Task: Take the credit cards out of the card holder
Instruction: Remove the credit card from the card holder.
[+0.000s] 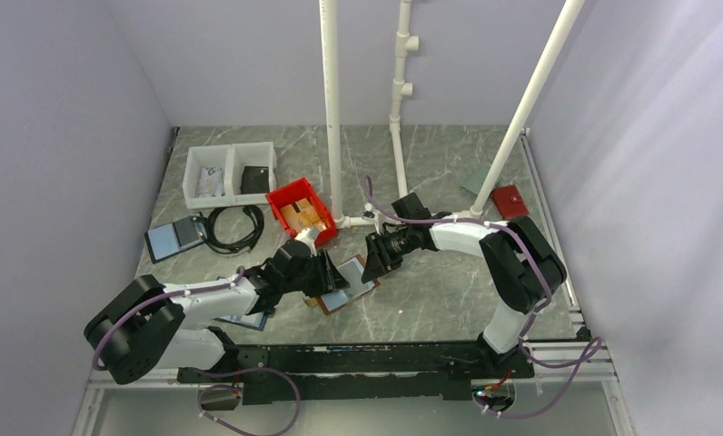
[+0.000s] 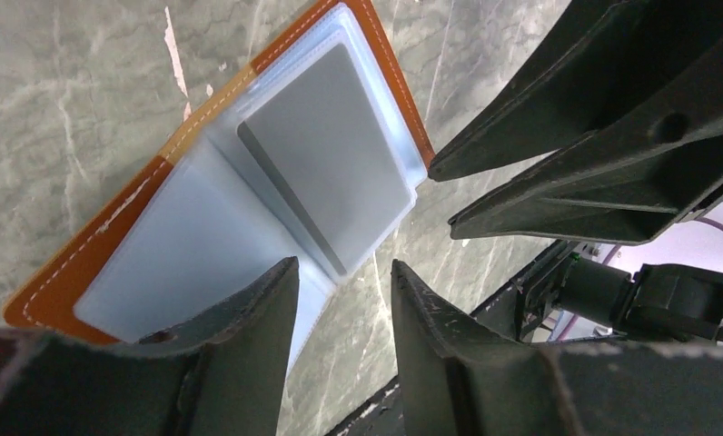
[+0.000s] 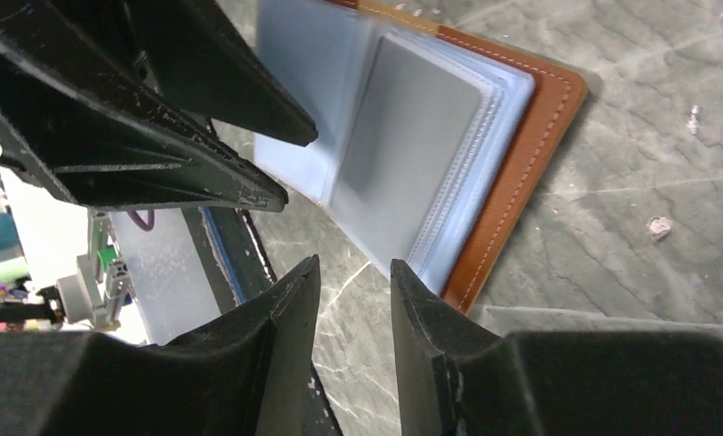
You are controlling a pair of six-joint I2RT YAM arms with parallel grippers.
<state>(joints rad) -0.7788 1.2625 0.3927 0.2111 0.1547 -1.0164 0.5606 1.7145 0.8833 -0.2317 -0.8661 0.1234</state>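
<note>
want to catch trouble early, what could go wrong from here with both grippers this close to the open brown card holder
1. The grey card sits under clear plastic sleeves of the flat brown leather-like card holder; a pinch may catch a sleeve too and drag the whole holder.
2. The left gripper and right gripper, both open, stand close together at its edges and may collide.
3. The holder lies loose on the smooth marble table and may slide.
</note>
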